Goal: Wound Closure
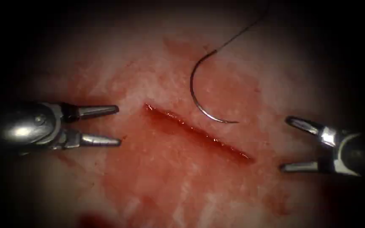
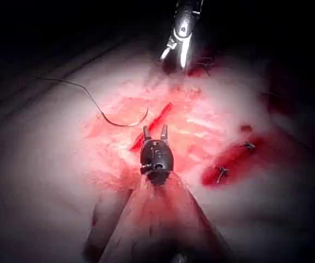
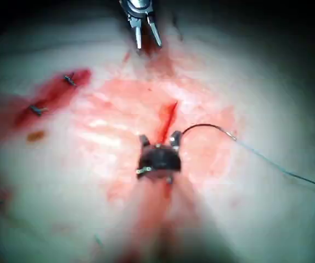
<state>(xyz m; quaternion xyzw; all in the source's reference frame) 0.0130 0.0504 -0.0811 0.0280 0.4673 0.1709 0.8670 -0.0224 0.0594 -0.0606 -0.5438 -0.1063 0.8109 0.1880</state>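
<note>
The tissue (image 1: 157,185) lay under the endoscope with its cut (image 1: 197,131) running slantwise from upper left to lower right, its edges wet with red fluid (image 1: 229,90) that spread over the flesh around it. The needle (image 1: 196,90) lay free on the tissue, above and to the right of the cut, near it but not touching its edge as far as could be seen; its curve bowed toward the left, its point rested above the cut's lower-right part, and no part of it appeared to be buried in the tissue. The thread (image 1: 241,31) ran from the needle's upper end up and away to the right. The left gripper (image 1: 117,126) hung to the left of the cut with its jaws parted and nothing between them. The right gripper (image 1: 284,143) hung to the right of the cut, its jaws spread wider, likewise holding nothing. Both stood well apart from the needle. In the left wrist view the left gripper (image 2: 154,130) showed its open jaws near the cut (image 2: 160,116), with the needle (image 2: 125,121) lying beside it, and two dark cut ends of thread (image 2: 221,172) sat in a separate red patch off to one side.
</note>
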